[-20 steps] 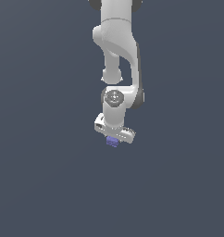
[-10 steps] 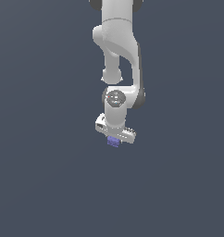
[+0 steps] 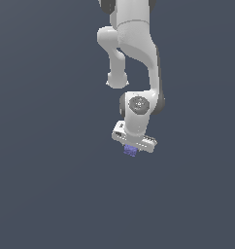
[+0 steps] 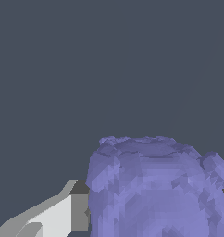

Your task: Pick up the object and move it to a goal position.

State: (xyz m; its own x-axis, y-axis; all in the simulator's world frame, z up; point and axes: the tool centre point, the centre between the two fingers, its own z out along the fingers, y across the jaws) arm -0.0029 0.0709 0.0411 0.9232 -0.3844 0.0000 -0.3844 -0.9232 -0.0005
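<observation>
The object [image 3: 130, 151] is a small purple-blue piece that sits just under the white gripper [image 3: 131, 148] in the exterior view, much narrower than the hand. In the wrist view the object [image 4: 155, 190] fills the space between the fingers. Its surface there looks lumpy and rounded, not flat-faced. One white and grey finger [image 4: 58, 215] presses against its side, and the other finger is mostly hidden behind it. The gripper is shut on the object. Whether it rests on the ground or hangs above it cannot be told.
The white arm [image 3: 134, 44] comes down from the top of the exterior view to the hand. Around it is only a plain dark grey-blue ground [image 3: 46, 185] with no other objects or edges in view.
The gripper and the object in it have shifted a little toward the exterior view's right. The grip has not changed.
</observation>
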